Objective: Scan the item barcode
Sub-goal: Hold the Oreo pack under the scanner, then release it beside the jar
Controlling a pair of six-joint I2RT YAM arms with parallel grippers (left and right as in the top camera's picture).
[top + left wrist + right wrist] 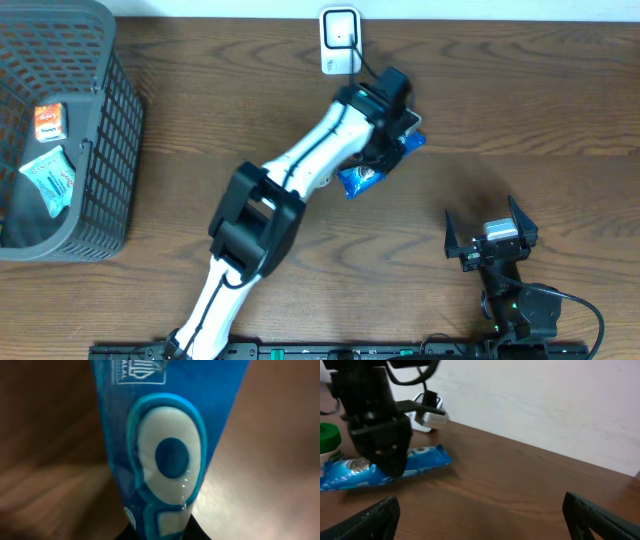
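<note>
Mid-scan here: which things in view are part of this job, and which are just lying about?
Job: blue plastic snack packet; white barcode scanner.
Lying about: dark plastic mesh basket, orange packet and pale blue packet inside it; green-lidded jar.

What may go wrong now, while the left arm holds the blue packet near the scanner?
1. The left gripper pinches the glossy blue packet at its middle, so the packet may slip or bend.
2. No barcode shows in any view; it may face away from the white scanner or sit hidden under the grip.
3. The left arm's black cable runs close to the scanner and might get caught.
</note>
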